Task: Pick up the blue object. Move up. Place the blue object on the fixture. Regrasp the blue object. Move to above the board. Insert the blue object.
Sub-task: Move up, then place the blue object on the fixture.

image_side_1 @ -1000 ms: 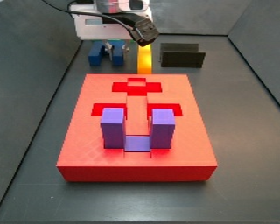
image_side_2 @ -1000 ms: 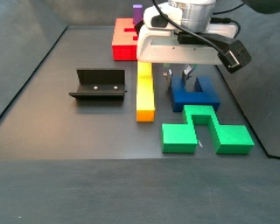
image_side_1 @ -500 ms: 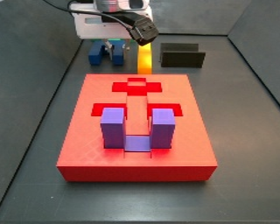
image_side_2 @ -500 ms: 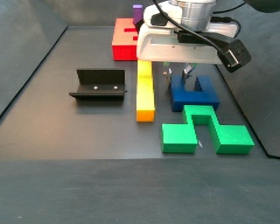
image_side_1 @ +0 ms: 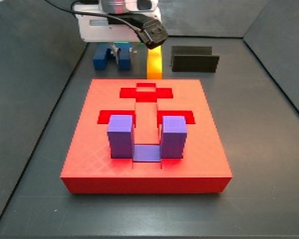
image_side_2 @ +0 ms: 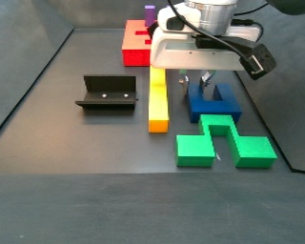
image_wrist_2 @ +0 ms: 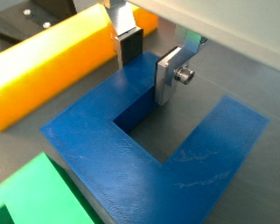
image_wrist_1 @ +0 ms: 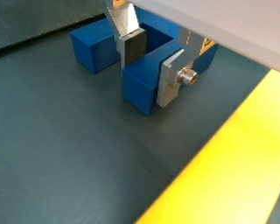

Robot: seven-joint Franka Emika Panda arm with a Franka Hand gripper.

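In a side view, going from left to right, I see the fixture (image_side_2: 106,92) standing alone on the dark floor, then the long yellow bar (image_side_2: 158,99), then the blue block (image_side_2: 213,101) lying flat, with the green block (image_side_2: 224,140) just beside its near end. The red board (image_side_2: 137,42) is at the far end of the floor, well apart from the blue block. My gripper (image_side_2: 205,79) is down at the blue block. In both wrist views my fingers are a little apart and stand on the two sides of one prong of the blue block (image_wrist_2: 166,149): one finger (image_wrist_1: 129,44) is in the slot between the prongs, and the second finger (image_wrist_1: 178,73) is on the outer side of the same prong. The pads already press on it. The block rests on the floor. In a side view the board (image_side_1: 147,140) holds a purple U-shaped block (image_side_1: 147,136) standing in its recess.
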